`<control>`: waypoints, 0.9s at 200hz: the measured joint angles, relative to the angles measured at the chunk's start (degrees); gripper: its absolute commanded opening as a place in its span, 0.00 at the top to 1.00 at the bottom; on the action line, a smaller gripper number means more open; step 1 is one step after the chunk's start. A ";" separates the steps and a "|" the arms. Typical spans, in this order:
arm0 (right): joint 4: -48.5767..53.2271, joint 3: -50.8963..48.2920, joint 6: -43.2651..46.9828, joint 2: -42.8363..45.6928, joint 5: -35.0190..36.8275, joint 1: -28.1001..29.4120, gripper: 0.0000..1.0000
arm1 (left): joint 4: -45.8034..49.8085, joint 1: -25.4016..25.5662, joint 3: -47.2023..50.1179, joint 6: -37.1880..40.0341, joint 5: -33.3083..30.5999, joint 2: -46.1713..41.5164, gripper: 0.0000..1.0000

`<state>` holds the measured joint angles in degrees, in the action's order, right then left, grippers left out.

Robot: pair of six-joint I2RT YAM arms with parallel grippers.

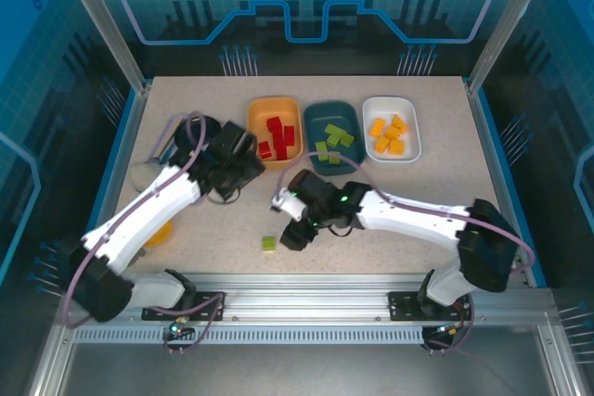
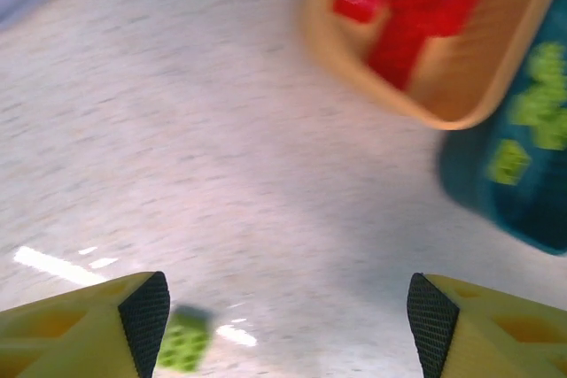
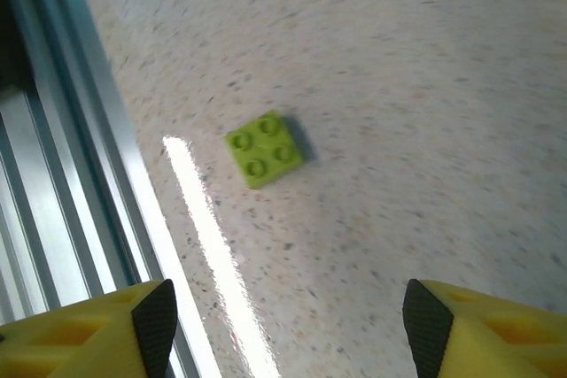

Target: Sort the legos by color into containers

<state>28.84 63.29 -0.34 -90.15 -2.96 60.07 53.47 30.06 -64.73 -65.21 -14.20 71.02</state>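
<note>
One light green lego (image 1: 268, 244) lies alone on the table near the front rail; it is also the green lego (image 3: 264, 148) ahead of my right fingers and the blurred green lego (image 2: 184, 343) beside my left finger. The orange container (image 1: 274, 108) holds red legos (image 1: 279, 135), the teal container (image 1: 327, 118) green ones, and the white container (image 1: 391, 105) yellow-orange ones. My right gripper (image 1: 286, 220) (image 3: 288, 325) hovers open just right of the loose lego. My left gripper (image 1: 249, 166) (image 2: 288, 316) is open and empty, just near-left of the orange container (image 2: 416, 104).
A black round plate (image 1: 195, 129) sits at the back left. A small yellow-orange bowl (image 1: 158, 234) peeks out under the left arm. The aluminium front rail (image 3: 53, 174) runs close to the loose lego. Open tabletop lies to the right.
</note>
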 measured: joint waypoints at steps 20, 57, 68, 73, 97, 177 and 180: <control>2.01 5.44 3.48 -7.23 2.05 4.26 0.28 | 3.76 -0.02 7.04 -3.39 -1.20 -8.94 0.24; 4.26 12.35 6.43 -18.29 6.43 7.45 0.28 | 10.21 0.00 13.14 -8.24 -1.70 -22.49 0.23; 5.09 13.75 6.62 -20.39 7.67 7.45 0.28 | 11.52 0.00 13.97 -8.90 -1.92 -25.46 0.23; 5.49 14.47 6.69 -21.38 8.35 7.41 0.28 | 12.00 0.00 14.34 -9.22 -1.95 -26.60 0.23; 6.25 17.25 7.06 -24.74 10.43 7.41 0.29 | 13.57 0.00 15.58 -9.97 -1.88 -30.32 0.23; 8.70 21.70 5.66 -28.98 11.96 7.02 0.64 | 14.25 0.00 15.82 -9.86 -1.86 -31.28 0.23; 8.70 21.70 5.84 -28.98 11.96 6.99 0.65 | 14.25 0.00 15.82 -9.86 -1.86 -31.28 0.23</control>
<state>37.54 84.99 5.50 -119.13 8.99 67.07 67.72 30.06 -48.90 -75.07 -16.05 39.75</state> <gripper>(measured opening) 0.396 0.767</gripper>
